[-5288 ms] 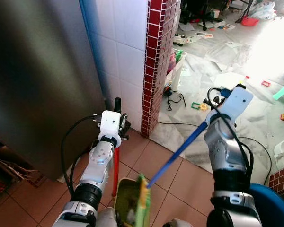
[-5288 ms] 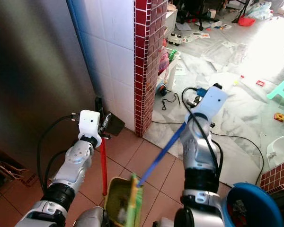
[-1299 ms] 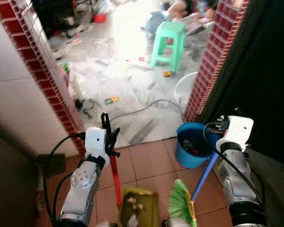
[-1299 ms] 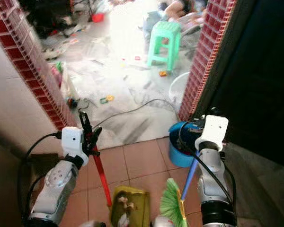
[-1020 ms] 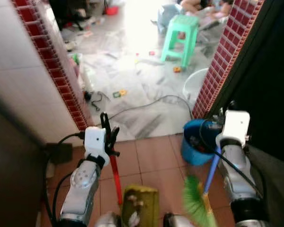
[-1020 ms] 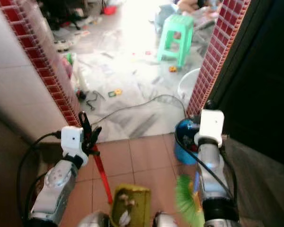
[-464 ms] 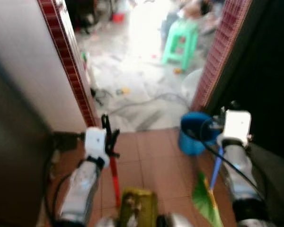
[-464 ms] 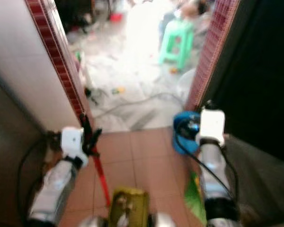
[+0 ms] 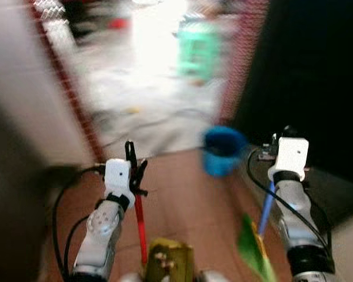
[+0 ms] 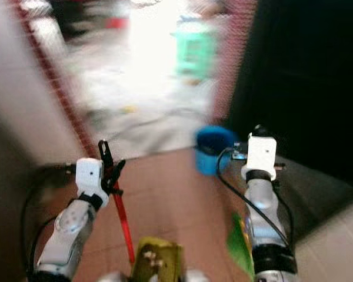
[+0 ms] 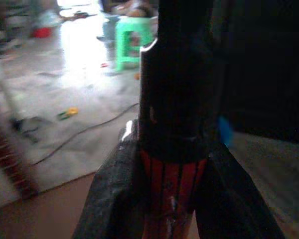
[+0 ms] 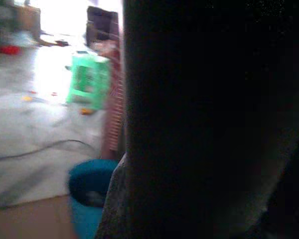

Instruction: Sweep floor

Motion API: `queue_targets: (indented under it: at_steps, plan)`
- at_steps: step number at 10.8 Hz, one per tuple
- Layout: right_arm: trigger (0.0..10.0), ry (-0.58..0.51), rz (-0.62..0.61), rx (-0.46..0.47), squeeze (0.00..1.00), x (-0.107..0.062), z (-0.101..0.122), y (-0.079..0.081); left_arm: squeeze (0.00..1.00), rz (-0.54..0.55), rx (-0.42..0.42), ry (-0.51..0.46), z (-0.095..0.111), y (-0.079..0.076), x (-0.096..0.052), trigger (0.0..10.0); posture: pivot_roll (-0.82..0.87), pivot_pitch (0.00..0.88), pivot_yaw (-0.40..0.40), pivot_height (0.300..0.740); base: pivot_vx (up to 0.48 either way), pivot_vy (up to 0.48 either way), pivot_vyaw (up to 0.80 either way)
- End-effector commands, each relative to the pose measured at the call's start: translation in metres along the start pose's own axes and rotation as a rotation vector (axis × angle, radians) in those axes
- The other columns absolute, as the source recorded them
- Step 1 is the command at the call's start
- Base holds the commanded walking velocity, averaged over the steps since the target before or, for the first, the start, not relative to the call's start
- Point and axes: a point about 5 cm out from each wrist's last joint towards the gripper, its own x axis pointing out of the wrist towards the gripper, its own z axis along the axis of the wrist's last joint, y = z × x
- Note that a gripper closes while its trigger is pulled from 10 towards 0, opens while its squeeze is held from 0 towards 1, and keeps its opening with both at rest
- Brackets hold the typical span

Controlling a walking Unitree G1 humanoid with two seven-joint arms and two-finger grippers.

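Whole view has swung right since half a second ago, so that's the robot turning, not stuff moving: the blue bucket [image 9: 222, 150] now sits closer to the middle and everything's smeared with blur. Left gripper [image 9: 133, 168], well to the left of the bucket, has its fingers pinched on the red handle [image 9: 140, 226] of the yellow-green dustpan [image 9: 167, 263], which hangs low in front of the body with some bits of rubbish in it. Right gripper [image 9: 275, 145] is just right of the bucket; I can't tell how its fingers sit because the wrist view is basically black, but the blue broom stick [image 9: 264, 208] runs down from it to the green bristles [image 9: 250, 252] near the tile floor [image 9: 188, 205]. Looks like it's mid-walk carrying both tools. Best bet in my opinion: keep the pan level so nothing spills, keep the bristles clear of the bucket, and wait till it stops turning before sweeping.
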Motion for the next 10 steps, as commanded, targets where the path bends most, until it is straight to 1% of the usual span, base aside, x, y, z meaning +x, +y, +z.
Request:
queue_targets:
  at_steps: [1, 2, 5, 8, 9, 10]
  plan:
    - [10.0, -0.018, 0.007, -0.001, 0.0, 0.003, 0.005, 0.003, 0.0, 0.003, 0.008, -0.049, 0.011, 0.002, 0.004, 10.0, -0.11, 0.0, 0.029, 0.74, 0.0, 0.48, -0.8]
    - [10.0, -0.02, 0.009, 0.001, 0.0, 0.003, 0.005, 0.003, 0.0, 0.002, 0.009, -0.049, 0.011, 0.002, 0.004, 10.0, -0.11, 0.0, 0.029, 0.74, 0.0, 0.48, -0.48]
    - [10.0, -0.022, 0.016, 0.009, 0.0, 0.003, 0.005, 0.005, 0.0, -0.004, 0.014, -0.048, 0.011, 0.001, 0.004, 10.0, -0.11, 0.0, 0.032, 0.74, 0.0, 0.437, 0.0]
    - [10.0, -0.024, 0.042, 0.019, 0.0, 0.002, 0.005, 0.01, 0.0, -0.004, 0.024, -0.063, 0.013, -0.001, 0.004, 10.0, -0.1, 0.0, 0.032, 0.74, 0.0, 0.0, 0.0]
    - [10.0, -0.037, 0.069, 0.014, 0.0, 0.003, 0.007, 0.013, 0.0, -0.001, 0.031, -0.068, 0.015, -0.003, 0.006, 10.0, -0.09, 0.0, 0.033, 0.74, 0.0, 0.0, 0.0]
    - [10.0, -0.045, 0.079, 0.026, 0.0, 0.004, 0.01, 0.014, 0.0, 0.01, 0.041, -0.075, 0.019, -0.003, 0.008, 10.0, -0.09, 0.0, 0.031, 0.74, 0.0, 0.0, 0.77]
